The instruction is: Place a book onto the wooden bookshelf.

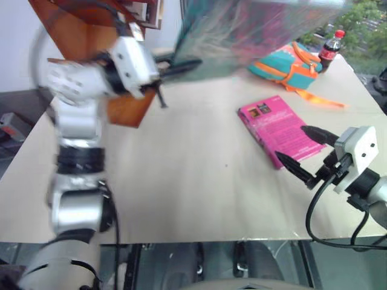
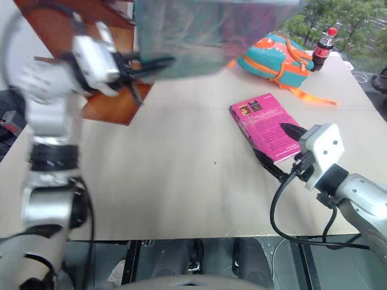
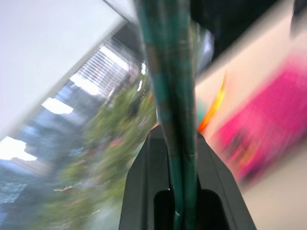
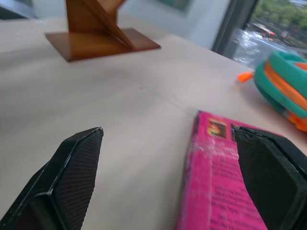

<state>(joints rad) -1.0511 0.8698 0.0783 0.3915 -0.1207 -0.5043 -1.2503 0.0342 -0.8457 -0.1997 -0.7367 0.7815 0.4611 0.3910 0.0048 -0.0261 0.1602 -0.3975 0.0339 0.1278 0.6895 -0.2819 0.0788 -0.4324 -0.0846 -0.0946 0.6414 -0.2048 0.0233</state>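
You are mid-carry: your left gripper (image 1: 166, 72) is clamped on the edge of the large thin teal-green book (image 1: 254, 30), held in the air just beside the reddish-brown slanted wooden bookshelf (image 1: 84, 27), so next steer it onto a ledge while your right gripper (image 1: 305, 154) idles wide open, empty.

Mottled teal book (image 1: 254, 30), seemingly pink-tinged; bright pink book (image 1: 278, 130); reddish-brown bookshelf (image 4: 96, 33)

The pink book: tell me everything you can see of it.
The pink book is a fairly thick, bright pink paperback with a glossy cover. It lies flat and closed on the table, cover up, bearing small dark pictures near its far end and lines of small print below. It rests at an angle near the table's right side, short of the teal pouch. The open right gripper hovers over its near end; contact cannot be told.
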